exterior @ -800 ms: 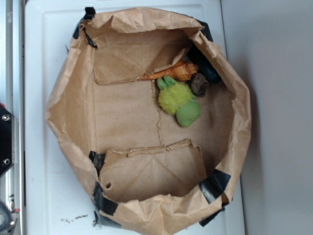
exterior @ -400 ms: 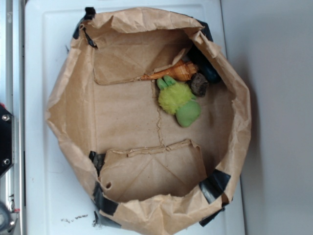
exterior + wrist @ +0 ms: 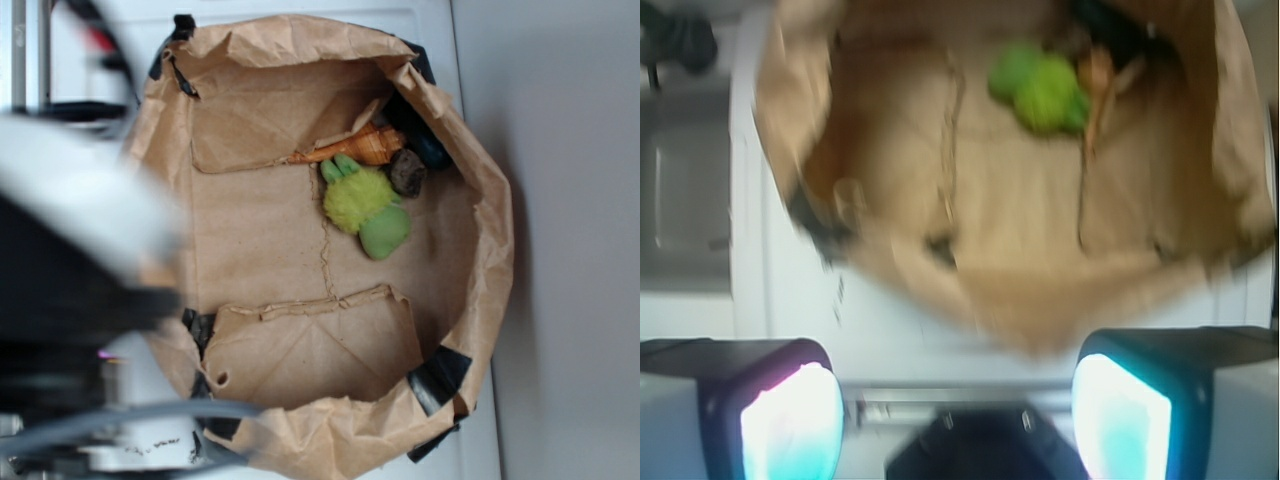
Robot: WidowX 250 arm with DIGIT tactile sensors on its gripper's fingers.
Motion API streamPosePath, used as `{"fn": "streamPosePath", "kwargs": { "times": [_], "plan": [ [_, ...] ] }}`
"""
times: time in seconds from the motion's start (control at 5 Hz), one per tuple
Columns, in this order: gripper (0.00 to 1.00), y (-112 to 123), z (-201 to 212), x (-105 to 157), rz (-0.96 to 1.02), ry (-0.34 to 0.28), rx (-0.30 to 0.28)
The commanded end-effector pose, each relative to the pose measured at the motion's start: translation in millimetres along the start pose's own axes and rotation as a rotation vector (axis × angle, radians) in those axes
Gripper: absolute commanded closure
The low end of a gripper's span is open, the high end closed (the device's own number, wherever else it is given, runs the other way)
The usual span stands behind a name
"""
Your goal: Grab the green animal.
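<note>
Since the earlier frames a big blurred black-and-white robot arm (image 3: 70, 300) has swung in over the left side of the exterior view; the toys in the bag have not shifted.

Largest first: you have a smooth white tabletop (image 3: 100, 420) under a wide, crumpled brown paper bag (image 3: 260, 240), rim rolled down, creased flaps on the floor, black tape patches at the corners. The arm is next, too smeared to read joints; it overlaps the bag's left rim in the picture, and you can't tell contact. In the wrist view the gripper (image 3: 955, 410) sits at the bottom edge, outside the bag's near rim, its two pale glowing pads (image 3: 790, 425) standing wide apart with nothing between them.

The green animal (image 3: 365, 208) lies on the bag floor toward the upper right: fuzzy yellow-green body, smooth paler rounded head pointing lower right, two small green nubs pointing up-left. Those nubs sit just beside the orange spiral shell (image 3: 360, 148), ridged and tapering to a point on the left. A dark brown rock-like lump (image 3: 407, 173), rough, is just beside the plush's right side. A dark blue rounded object (image 3: 432, 150) is tucked against the bag wall; detail is unclear.
</note>
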State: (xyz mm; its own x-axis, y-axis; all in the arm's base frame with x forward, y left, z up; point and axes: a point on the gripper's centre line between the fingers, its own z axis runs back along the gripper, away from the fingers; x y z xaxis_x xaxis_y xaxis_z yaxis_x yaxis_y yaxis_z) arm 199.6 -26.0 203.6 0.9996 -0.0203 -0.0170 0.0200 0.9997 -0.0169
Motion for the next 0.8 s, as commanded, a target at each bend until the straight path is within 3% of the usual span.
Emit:
{"fn": "streamPosePath", "kwargs": {
  "times": [0.0, 0.2, 0.4, 0.6],
  "plan": [
    [0.00, -6, 18, 43, -0.239, -0.023, 0.034],
    [0.00, -6, 18, 43, -0.239, -0.023, 0.034],
    [0.00, -15, 10, 20, -0.480, -0.157, 0.146],
    [0.00, 5, -21, 29, -0.737, -0.128, 0.193]
  ]
}}
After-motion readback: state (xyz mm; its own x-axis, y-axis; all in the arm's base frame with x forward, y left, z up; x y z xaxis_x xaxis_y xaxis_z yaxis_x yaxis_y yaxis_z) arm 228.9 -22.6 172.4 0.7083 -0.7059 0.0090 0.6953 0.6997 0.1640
